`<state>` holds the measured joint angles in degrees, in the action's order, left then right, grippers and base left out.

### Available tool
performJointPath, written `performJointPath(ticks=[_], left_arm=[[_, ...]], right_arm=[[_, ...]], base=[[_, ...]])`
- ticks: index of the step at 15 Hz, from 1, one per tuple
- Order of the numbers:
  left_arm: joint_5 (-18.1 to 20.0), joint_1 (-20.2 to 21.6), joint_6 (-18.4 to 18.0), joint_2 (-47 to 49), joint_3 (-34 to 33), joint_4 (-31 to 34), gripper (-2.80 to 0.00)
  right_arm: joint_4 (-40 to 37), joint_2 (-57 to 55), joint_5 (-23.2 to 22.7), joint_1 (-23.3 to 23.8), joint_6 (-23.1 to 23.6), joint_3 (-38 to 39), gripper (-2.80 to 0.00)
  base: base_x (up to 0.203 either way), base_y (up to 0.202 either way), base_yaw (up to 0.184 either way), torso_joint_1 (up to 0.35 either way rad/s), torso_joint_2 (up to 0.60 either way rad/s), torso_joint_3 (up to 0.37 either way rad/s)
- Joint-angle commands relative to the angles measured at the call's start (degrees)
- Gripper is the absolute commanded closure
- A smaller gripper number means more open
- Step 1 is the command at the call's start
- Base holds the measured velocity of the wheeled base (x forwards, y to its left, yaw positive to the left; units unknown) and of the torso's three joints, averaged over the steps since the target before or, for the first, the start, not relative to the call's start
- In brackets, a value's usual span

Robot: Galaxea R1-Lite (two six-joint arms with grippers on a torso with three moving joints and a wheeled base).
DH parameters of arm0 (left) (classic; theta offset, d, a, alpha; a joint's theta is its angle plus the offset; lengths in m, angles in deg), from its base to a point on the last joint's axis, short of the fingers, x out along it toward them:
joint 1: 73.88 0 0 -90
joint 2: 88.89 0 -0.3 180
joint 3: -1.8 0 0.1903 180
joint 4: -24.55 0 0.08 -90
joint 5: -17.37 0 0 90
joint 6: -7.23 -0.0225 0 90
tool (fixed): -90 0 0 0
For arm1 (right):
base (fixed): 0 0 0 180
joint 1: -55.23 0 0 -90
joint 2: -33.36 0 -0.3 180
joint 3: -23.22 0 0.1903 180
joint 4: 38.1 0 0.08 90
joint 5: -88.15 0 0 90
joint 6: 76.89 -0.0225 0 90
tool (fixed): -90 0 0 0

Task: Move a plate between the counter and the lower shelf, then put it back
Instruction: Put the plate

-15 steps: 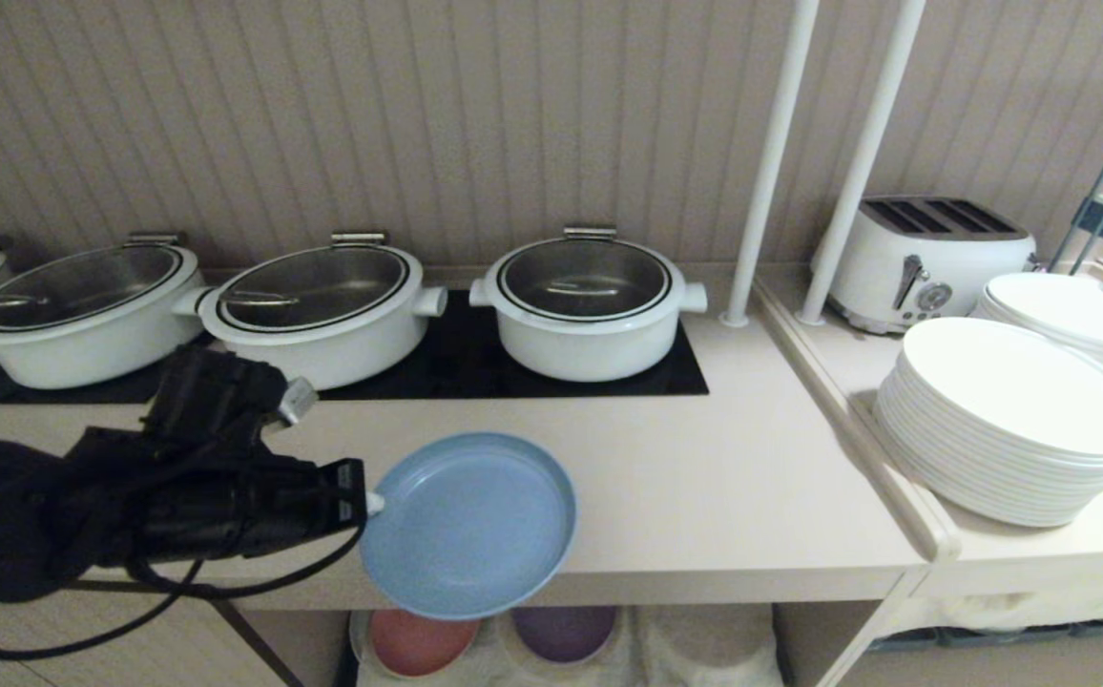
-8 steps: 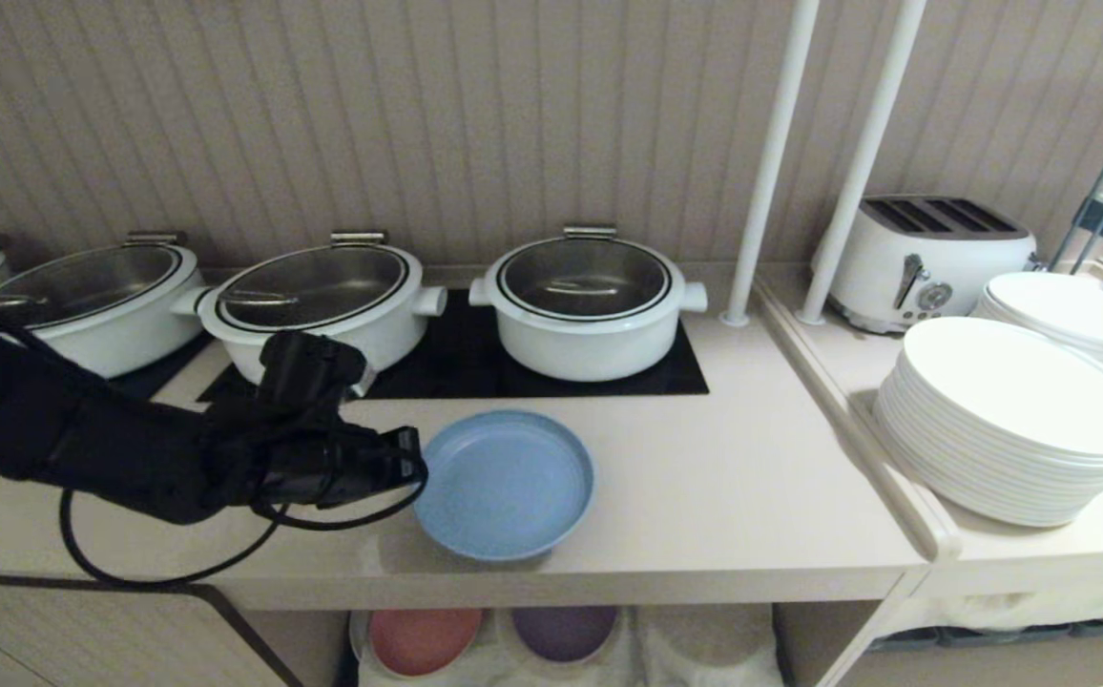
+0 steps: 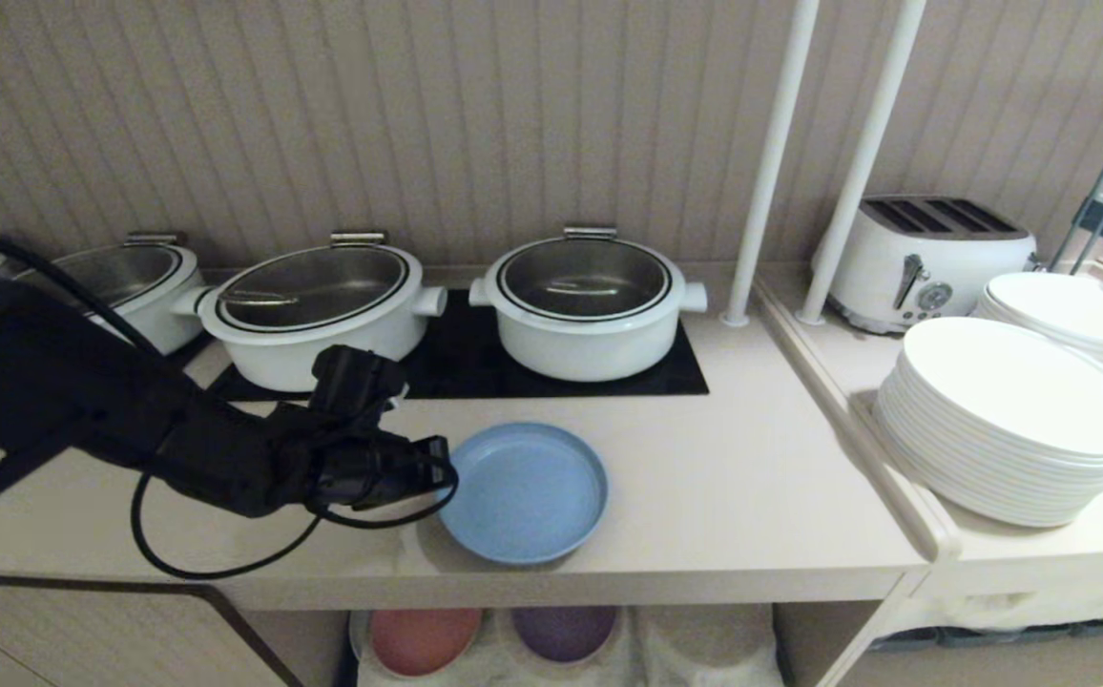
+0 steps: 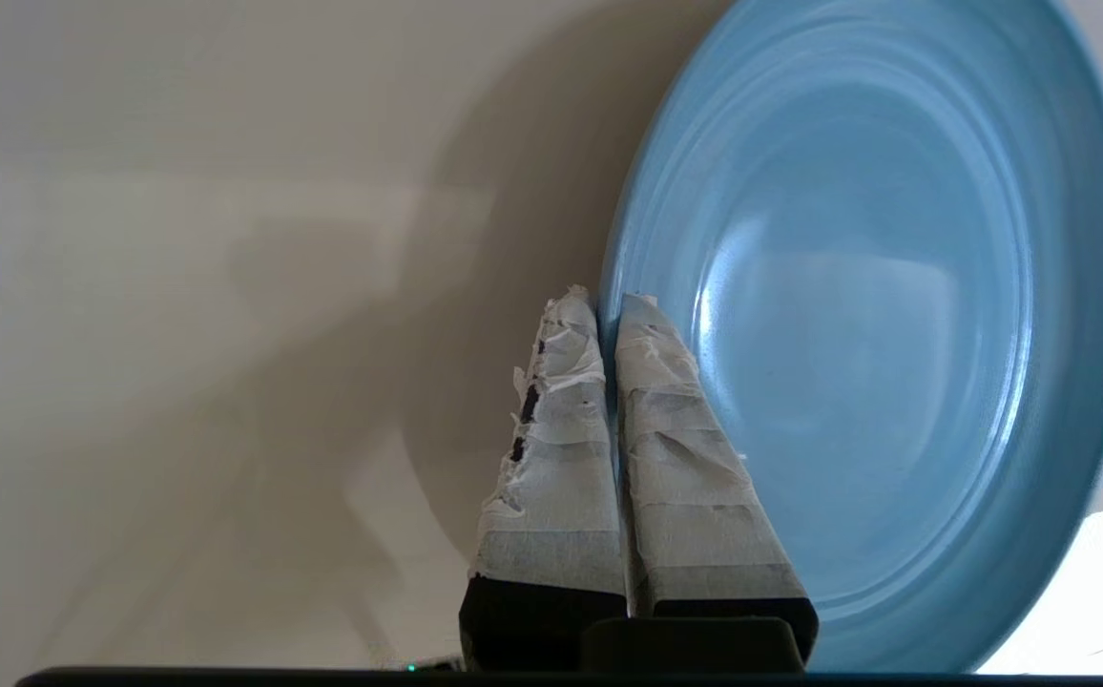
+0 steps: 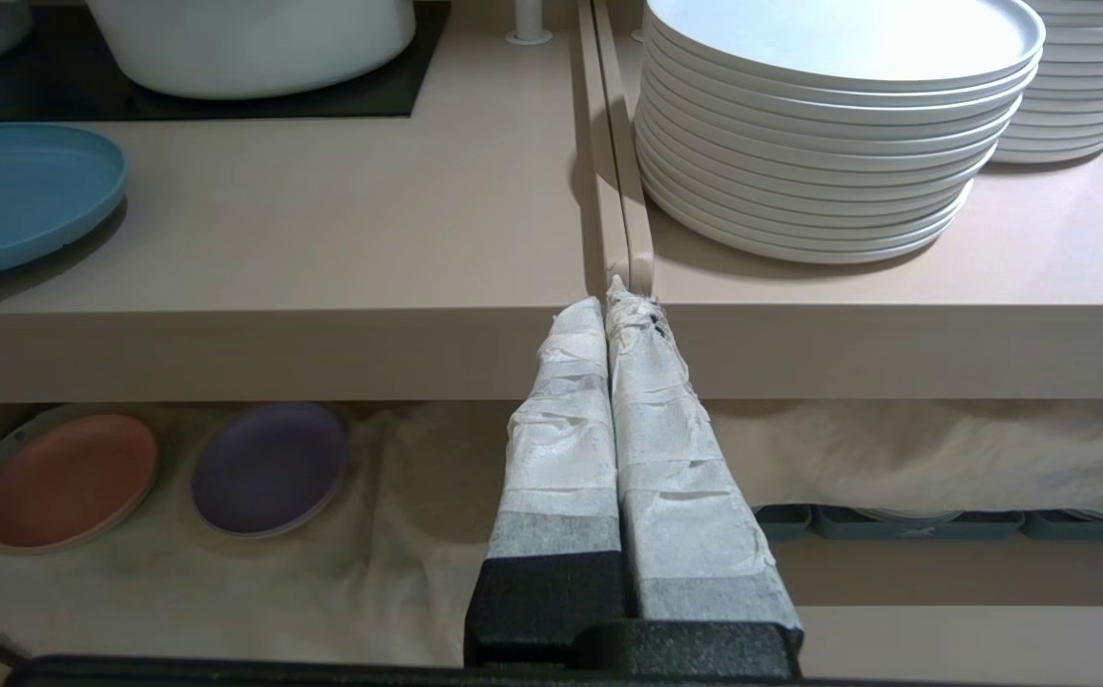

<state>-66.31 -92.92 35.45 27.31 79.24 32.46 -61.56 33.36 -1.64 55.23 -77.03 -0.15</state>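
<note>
Carried down from over the front edge and inward over the last second, the plate is now brought low over the desk, whether touching or just above cannot be told. It is pinched at its near rim by the left hand, fingers closed on that rim; the dish extends straight ahead of the fingertips. The right hand, closed and empty, is parked below the desk's front edge, well apart. Release is judged next.
</note>
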Motion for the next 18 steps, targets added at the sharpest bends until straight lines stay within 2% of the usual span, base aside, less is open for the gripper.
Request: performJointPath(ticks=[1, 18], left_arm=[[0.0, -0.21, 0.19, 1.12, 1.11, -0.04, 0.0], [-1.49, -1.52, 0.26, 5.18, 6.05, 0.01, 0.0]], right_arm=[[0.01, 0.0, -0.04, 0.0, 0.03, 0.0, 0.0], [0.01, -0.08, 0.0, 0.0, 0.01, 0.0, 0.0]], base=[[0.0, 0.0, 0.0, 0.0, 0.0, 0.0], [0.0, 0.0, 0.0, 0.0, 0.0, 0.0]])
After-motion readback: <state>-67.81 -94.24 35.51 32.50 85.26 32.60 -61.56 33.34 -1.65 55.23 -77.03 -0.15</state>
